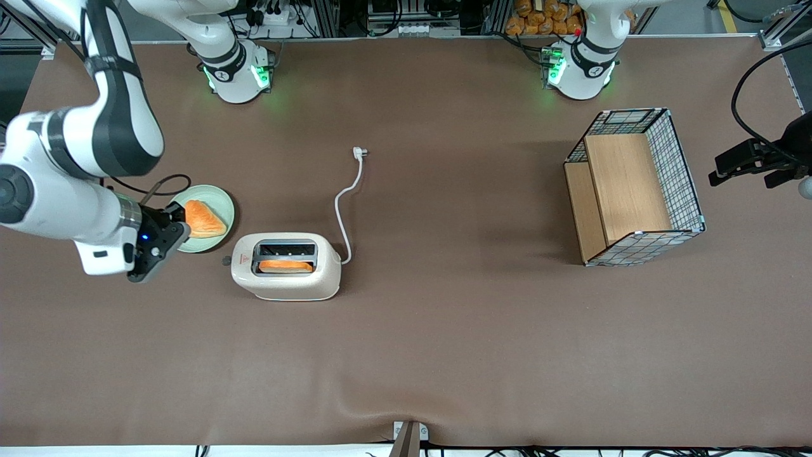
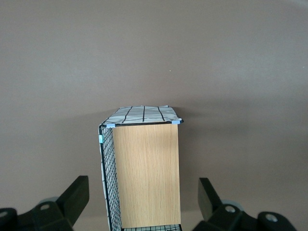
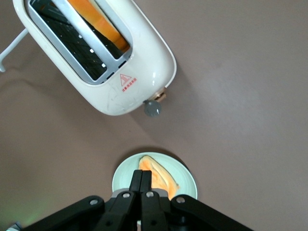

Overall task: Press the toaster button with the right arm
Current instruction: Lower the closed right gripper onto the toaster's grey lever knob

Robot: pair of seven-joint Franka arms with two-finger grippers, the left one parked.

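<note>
The cream-white toaster [image 1: 287, 266] stands on the brown table with an orange toast slice [image 1: 285, 266] in the slot nearer the front camera. Its small pale-grey button [image 1: 226, 260] sticks out of the end that faces the working arm; it also shows in the right wrist view [image 3: 153, 109], beside the red triangle mark [image 3: 126, 79]. My right gripper [image 1: 179, 226] is shut and empty, its fingers [image 3: 147, 176] pressed together. It hovers over the green plate [image 1: 223, 209], a short way from the button toward the working arm's end.
A toast piece [image 1: 204, 220] lies on the green plate [image 3: 124, 172]. The toaster's white cord [image 1: 347, 200] trails away from the front camera, unplugged. A wire basket with wooden panels [image 1: 634, 187] stands toward the parked arm's end.
</note>
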